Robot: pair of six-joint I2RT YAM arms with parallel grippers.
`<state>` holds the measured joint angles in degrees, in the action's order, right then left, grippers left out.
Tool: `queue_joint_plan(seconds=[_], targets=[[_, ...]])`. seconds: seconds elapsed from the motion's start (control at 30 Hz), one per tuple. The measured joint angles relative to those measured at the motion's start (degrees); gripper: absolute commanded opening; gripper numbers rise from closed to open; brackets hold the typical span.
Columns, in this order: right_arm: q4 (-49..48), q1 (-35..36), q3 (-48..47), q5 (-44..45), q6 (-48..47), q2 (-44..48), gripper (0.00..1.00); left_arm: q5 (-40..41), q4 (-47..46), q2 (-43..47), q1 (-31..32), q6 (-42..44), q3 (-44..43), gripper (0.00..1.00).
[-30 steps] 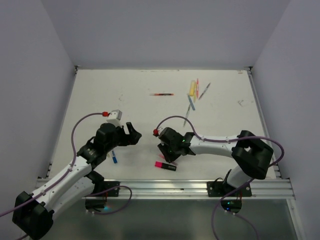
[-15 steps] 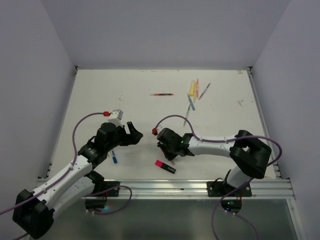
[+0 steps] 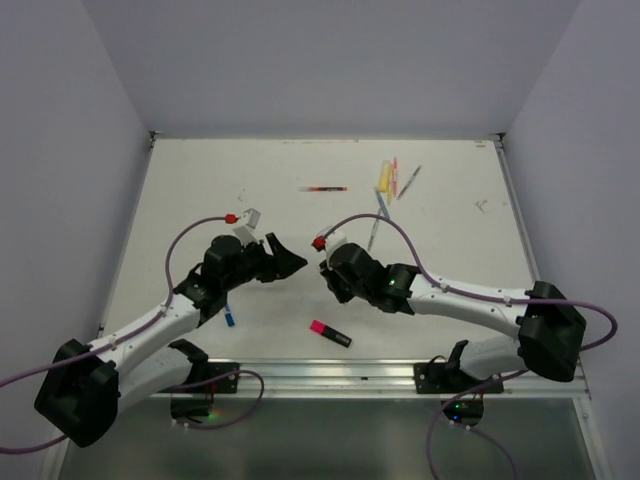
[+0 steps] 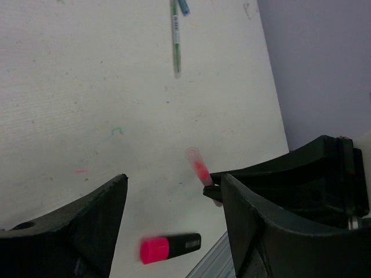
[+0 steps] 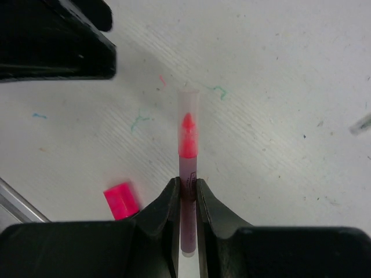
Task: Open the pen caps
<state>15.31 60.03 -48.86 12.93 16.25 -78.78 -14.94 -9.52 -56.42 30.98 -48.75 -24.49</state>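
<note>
— Pen cap (image 5: pixel 188 107), the clear one: where is it found?

— It is seen on the tip of the pink pen (image 5: pixel 187 168). That pen is held up off the tabletop (image 5: pixel 278 87), just beside the pink highlighter (image 5: pixel 122 200) and higher than it. The pen body is pinched tight by the right end effector (image 5: pixel 186 191), with the cap end left sticking out.

— And the left end effector (image 4: pixel 174 180)?

— Its jaws are spread apart and nothing is held in them. It is pointed at the cap from close by, also higher than the highlighter. The cap is not yet touched.

— What could go wrong from here?

— The cap is small, so it could be missed when the jaws are shut. If they are shut too far along, the pen body may be grabbed too, and then nothing would be pulled off. If the pull is not made straight, the thin pen may be bent. It may also be tugged out of the pinch and dropped near the highlighter. The cap could be flicked away and lost as well.
</note>
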Motion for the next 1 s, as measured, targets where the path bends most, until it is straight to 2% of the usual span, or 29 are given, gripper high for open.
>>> queue_joint_plan(seconds=[0.17, 0.4, 0.77, 0.93, 1.0], targets=[[-1.4, 0.0, -0.1, -0.6, -0.3, 2.7, 0.0, -1.4, -5.7, -3.2, 1.5, -3.0, 0.0, 0.64], [-1.6, 0.0, -0.6, -1.4, -0.2, 2.7, 0.0, -1.9, -11.5, -5.5, 3.3, -6.3, 0.0, 0.62], [-2.6, 0.0, -1.7, -2.1, -0.2, 2.7, 0.0, -1.8, -13.2, -7.2, 4.1, -7.6, 0.0, 0.56], [-3.0, 0.0, -1.7, -2.3, 0.0, 3.0, 0.0, -1.8, -13.6, -8.2, 4.6, -7.8, 0.0, 0.45], [-3.1, 0.0, -1.7, -2.4, 0.0, 3.2, 0.0, -1.8, -13.7, -8.4, 4.7, -7.8, 0.0, 0.44]])
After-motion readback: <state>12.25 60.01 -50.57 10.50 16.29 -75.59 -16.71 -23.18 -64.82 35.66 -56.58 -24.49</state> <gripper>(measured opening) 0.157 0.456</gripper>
